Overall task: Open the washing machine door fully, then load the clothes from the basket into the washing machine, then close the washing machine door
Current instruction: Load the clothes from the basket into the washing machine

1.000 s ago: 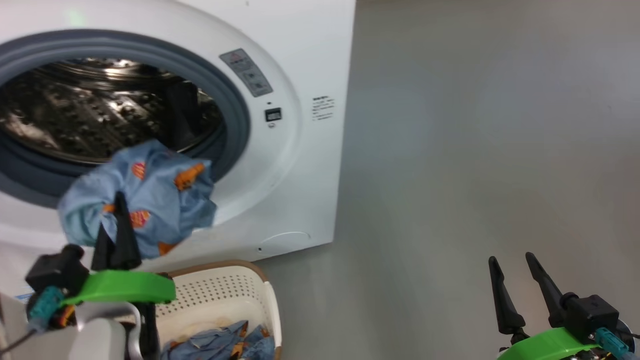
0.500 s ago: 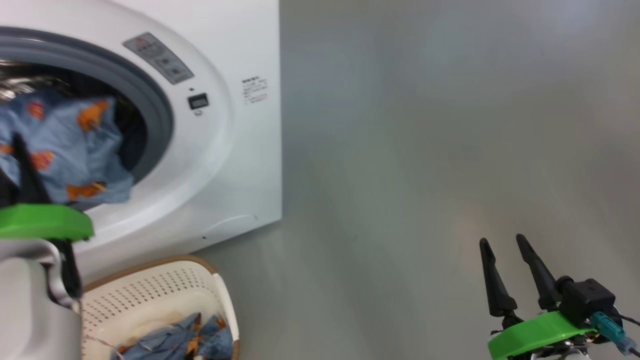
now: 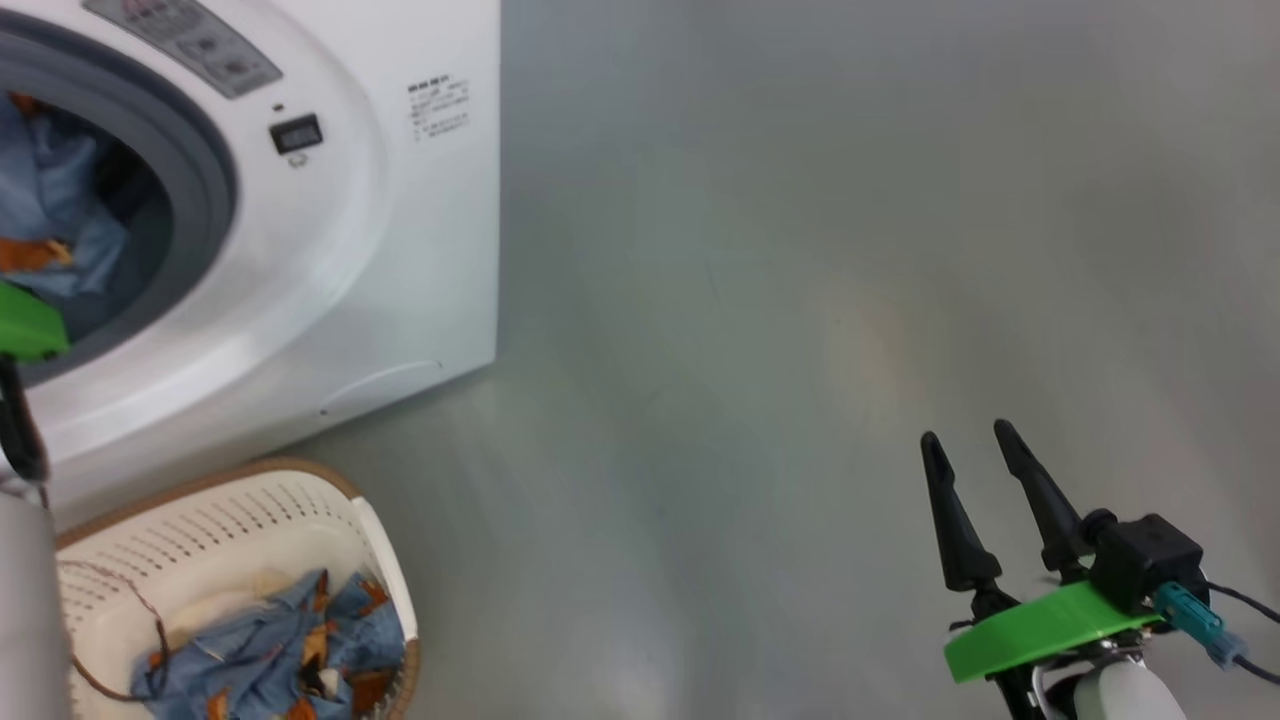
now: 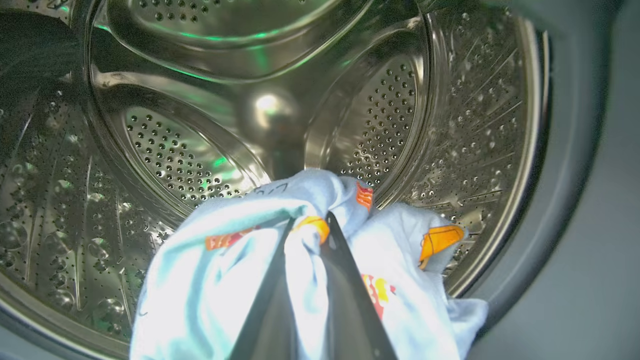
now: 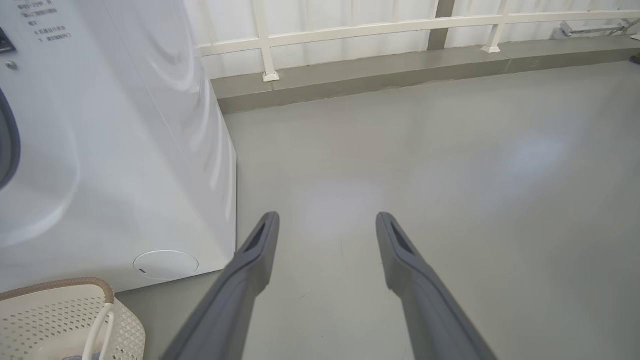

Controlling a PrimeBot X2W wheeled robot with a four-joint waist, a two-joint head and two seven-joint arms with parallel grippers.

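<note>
The washing machine point(image 3: 400, 250) mouth stands open; the upper and rear drum point(image 4: 175, 155) is free. The lower front of the mouth is taken up by the clothes point(image 4: 220, 280) clamped in the left gripper point(image 4: 311, 220). In front of the washing machine, below its mouth, the basket point(image 3: 375, 540) blocks the floor point(image 3: 800, 300). Right of the washing machine, open floor extends back to a curb point(image 5: 375, 70) and white railing point(image 5: 350, 27).

The white washing machine point(image 3: 400, 250) fills the upper left, its grey gasket point(image 3: 190, 160) ringing the open mouth, where a light blue garment point(image 3: 55, 215) with orange print sits. A green bracket point(image 3: 25, 325) of the left arm cuts in at the left edge, before that mouth. Below stands the basket point(image 3: 215, 475), more printed blue clothes point(image 3: 270, 650) heaped inside. At lower right the right gripper point(image 3: 966, 432) hangs over bare grey floor point(image 3: 800, 250), fingers parted and empty.
</note>
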